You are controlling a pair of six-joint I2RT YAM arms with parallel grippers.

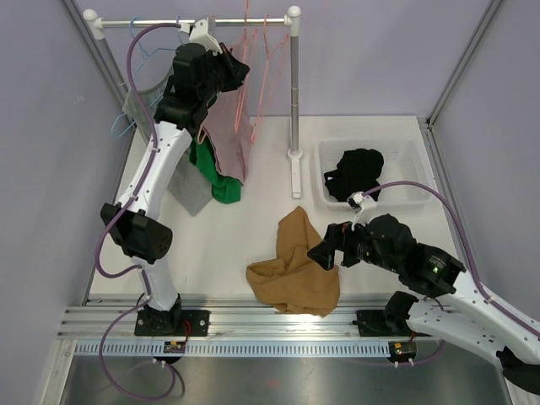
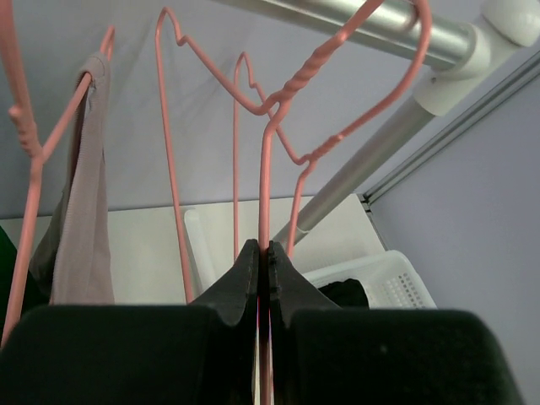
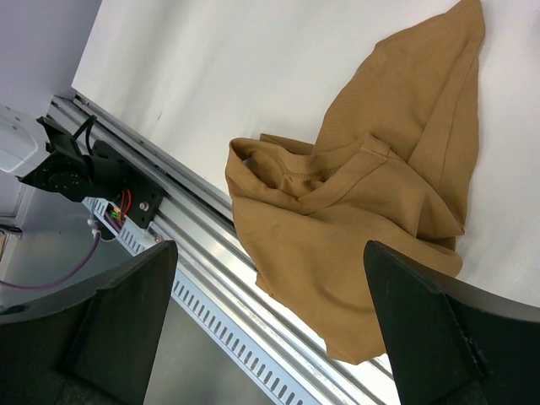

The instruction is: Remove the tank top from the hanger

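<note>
Right wrist view first: the brown tank top (image 3: 363,211) lies crumpled on the counter (image 3: 211,76) at the near edge, its lower hem reaching the metal base track (image 3: 211,253), with no hanger in it. It looks like a soft knit, folded over itself, with a stitched band edge showing. Just above it hovers the right gripper (image 3: 270,287), jaws spread wide and holding nothing. Removal looks basically done; probably only releasing the hanger is left. Farther back on the right, a white bin (image 1: 371,143) holds a black garment (image 1: 354,173). Farthest away, the left gripper (image 2: 263,270) is up at the rack bar (image 2: 371,29), jaws pinched tight on the wire of a bare pink hanger (image 2: 265,186) hooked there. A mauve garment (image 2: 84,211) hangs on a neighbouring hanger.
</note>
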